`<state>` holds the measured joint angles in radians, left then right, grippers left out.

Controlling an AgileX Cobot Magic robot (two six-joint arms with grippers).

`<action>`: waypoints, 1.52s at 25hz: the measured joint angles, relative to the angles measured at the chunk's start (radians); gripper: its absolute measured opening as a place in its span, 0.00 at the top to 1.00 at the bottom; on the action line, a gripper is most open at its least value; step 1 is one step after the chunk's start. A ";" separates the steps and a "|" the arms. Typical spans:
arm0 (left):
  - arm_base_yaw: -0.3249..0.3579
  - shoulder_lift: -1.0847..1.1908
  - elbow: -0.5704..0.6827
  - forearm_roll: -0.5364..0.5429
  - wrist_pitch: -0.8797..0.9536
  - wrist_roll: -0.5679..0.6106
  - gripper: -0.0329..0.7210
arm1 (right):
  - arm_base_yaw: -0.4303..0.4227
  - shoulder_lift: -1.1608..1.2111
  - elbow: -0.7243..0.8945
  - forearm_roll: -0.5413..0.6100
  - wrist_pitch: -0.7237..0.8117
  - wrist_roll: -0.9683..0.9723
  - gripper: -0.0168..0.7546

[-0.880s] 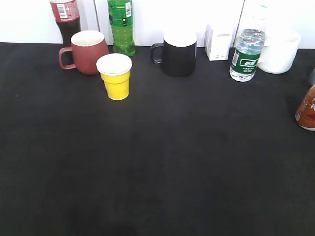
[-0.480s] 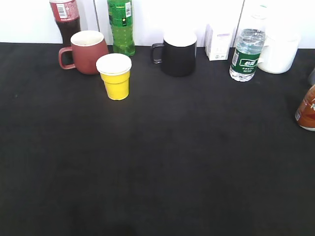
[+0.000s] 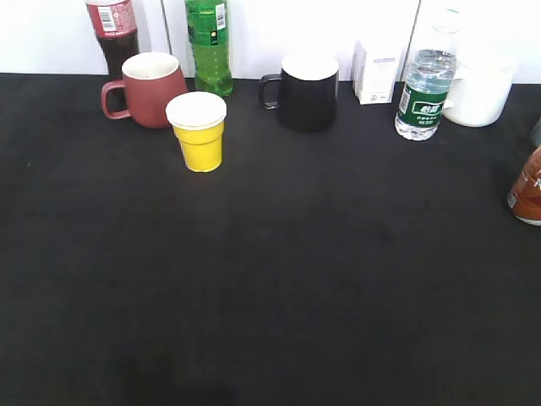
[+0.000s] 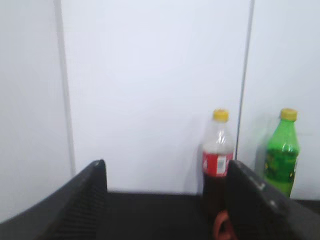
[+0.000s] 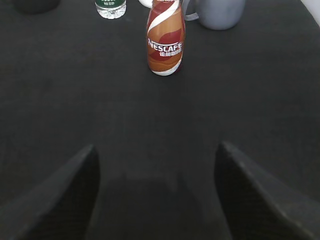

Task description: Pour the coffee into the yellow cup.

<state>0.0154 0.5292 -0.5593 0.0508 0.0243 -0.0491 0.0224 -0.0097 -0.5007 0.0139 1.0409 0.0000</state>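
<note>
The yellow cup [image 3: 199,134] stands upright on the black table, back left, in front of a dark red mug [image 3: 148,88]. The coffee is a brown and white Nescafe bottle [image 5: 165,39]; it stands upright ahead of my right gripper, and only its edge shows at the far right of the exterior view [image 3: 528,190]. My right gripper [image 5: 156,155] is open and empty, well short of the bottle. My left gripper [image 4: 165,172] is open and empty, high over the table and facing the back wall. Neither gripper shows in the exterior view.
Along the back stand a cola bottle [image 3: 111,30], a green bottle [image 3: 209,42], a black mug [image 3: 304,91], a small white box [image 3: 376,72], a water bottle [image 3: 423,91] and a white cup [image 3: 479,87]. A grey mug [image 5: 219,11] stands behind the Nescafe bottle.
</note>
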 joint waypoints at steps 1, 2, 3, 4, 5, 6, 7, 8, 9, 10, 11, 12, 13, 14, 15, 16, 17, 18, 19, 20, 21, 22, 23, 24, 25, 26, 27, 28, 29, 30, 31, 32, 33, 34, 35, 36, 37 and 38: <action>-0.040 0.084 0.000 0.040 -0.104 0.000 0.21 | 0.000 0.000 0.000 0.000 0.000 0.000 0.25; -0.091 0.169 0.000 0.058 -0.180 0.001 0.21 | 0.000 0.000 0.000 0.000 0.000 0.000 0.25; -0.150 0.266 0.006 0.064 -0.260 0.001 0.21 | 0.000 0.000 0.000 0.000 0.000 0.000 0.25; -0.200 0.363 0.036 0.064 -0.371 0.001 0.21 | 0.000 0.000 0.000 0.000 0.000 0.000 0.25; -0.246 0.441 0.078 0.064 -0.488 0.001 0.21 | 0.000 0.000 0.000 0.000 0.000 0.000 0.25; -0.276 0.518 0.122 0.064 -0.597 0.001 0.21 | 0.000 0.000 0.000 0.000 0.000 0.000 0.25; -0.297 0.607 0.172 0.065 -0.706 -0.008 0.21 | 0.000 0.000 0.000 0.000 0.000 0.000 0.25; -0.307 0.692 0.204 0.070 -0.817 -0.040 0.21 | 0.000 0.000 0.000 0.000 0.000 0.000 0.25; -0.310 0.782 0.217 0.090 -0.904 -0.057 0.21 | 0.000 0.000 0.000 0.000 0.000 0.000 0.25; -0.311 0.859 0.222 0.138 -1.000 -0.061 0.21 | 0.000 0.000 0.000 0.000 0.000 0.000 0.25; -0.311 0.930 0.222 0.194 -1.078 -0.064 0.21 | 0.000 0.000 0.000 0.000 0.000 0.000 0.25; -0.312 1.005 0.222 0.247 -1.144 -0.088 0.21 | 0.000 0.000 0.000 0.000 0.000 0.000 0.25; -0.312 1.073 0.222 0.269 -1.181 -0.132 0.21 | 0.000 0.000 0.000 0.000 0.000 0.000 0.25; -0.312 1.138 0.217 0.274 -1.203 -0.160 0.18 | 0.000 0.000 0.000 0.000 0.000 0.000 0.25; -0.312 1.185 0.201 0.278 -1.205 -0.196 0.13 | 0.000 0.000 0.000 0.000 0.000 0.000 0.25; -0.312 1.226 0.177 0.279 -1.205 -0.215 0.09 | 0.000 0.000 0.000 0.000 0.000 0.000 0.25; -0.312 1.260 0.153 0.282 -1.205 -0.225 0.08 | 0.000 0.000 0.000 0.000 0.000 0.000 0.25; -0.312 1.298 0.125 0.286 -1.197 -0.229 0.07 | 0.000 0.000 0.000 0.000 0.000 0.000 0.25; -0.312 1.333 0.085 0.292 -1.168 -0.230 0.07 | 0.000 0.000 0.000 0.000 0.000 0.000 0.25; -0.312 1.367 0.040 0.298 -1.134 -0.232 0.07 | 0.000 0.000 0.000 0.000 0.000 0.000 0.25; -0.312 1.401 -0.014 0.306 -1.101 -0.232 0.07 | 0.000 0.000 0.000 0.000 0.000 0.000 0.25; -0.312 1.434 -0.063 0.326 -1.083 -0.237 0.07 | 0.000 0.000 0.000 0.000 0.000 0.000 0.25; -0.312 1.469 -0.114 0.350 -1.060 -0.243 0.07 | 0.000 0.000 0.000 0.000 0.000 0.000 0.25; -0.312 1.504 -0.157 0.365 -1.037 -0.251 0.07 | 0.000 0.000 0.000 0.000 0.000 0.000 0.25; -0.312 1.542 -0.203 0.374 -1.018 -0.264 0.07 | 0.000 0.000 0.000 0.000 0.000 0.000 0.25; -0.312 1.574 -0.245 0.389 -1.015 -0.278 0.07 | 0.000 0.000 0.000 0.000 0.000 0.000 0.25; -0.312 1.602 -0.290 0.424 -1.017 -0.300 0.07 | 0.000 0.000 0.000 0.000 0.000 0.000 0.25; -0.312 1.628 -0.334 0.455 -1.027 -0.320 0.07 | 0.000 0.000 0.000 0.000 0.000 0.000 0.25; -0.312 1.650 -0.367 0.468 -1.038 -0.329 0.07 | 0.000 0.000 0.000 0.000 0.000 0.000 0.25; -0.312 1.667 -0.396 0.479 -1.041 -0.331 0.07 | 0.000 0.000 0.000 0.000 0.000 0.000 0.25; -0.312 1.679 -0.417 0.494 -1.042 -0.333 0.08 | 0.000 0.000 0.000 0.000 0.000 0.000 0.25; -0.312 1.684 -0.426 0.502 -1.041 -0.333 0.09 | 0.000 0.000 0.000 0.000 0.000 0.000 0.25; -0.312 1.686 -0.428 0.507 -1.041 -0.333 0.11 | 0.000 0.000 0.000 0.000 0.000 0.000 0.25; -0.312 1.686 -0.428 0.509 -1.041 -0.333 0.15 | 0.000 0.000 0.000 0.000 0.000 0.000 0.25; -0.312 1.686 -0.428 0.525 -1.041 -0.333 0.20 | 0.000 0.000 0.000 0.000 0.000 0.000 0.25; -0.312 1.686 -0.428 0.540 -1.040 -0.333 0.24 | 0.000 0.000 0.000 0.000 0.000 0.000 0.25; -0.312 1.687 -0.428 0.548 -1.040 -0.333 0.28 | 0.000 0.000 0.000 0.000 0.000 0.000 0.25; -0.312 1.687 -0.428 0.549 -1.040 -0.334 0.30 | 0.000 0.000 0.000 0.000 0.000 0.000 0.25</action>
<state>-0.2966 2.2167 -0.9868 0.5996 -1.0160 -0.3830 0.0224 -0.0097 -0.5007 0.0139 1.0409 0.0000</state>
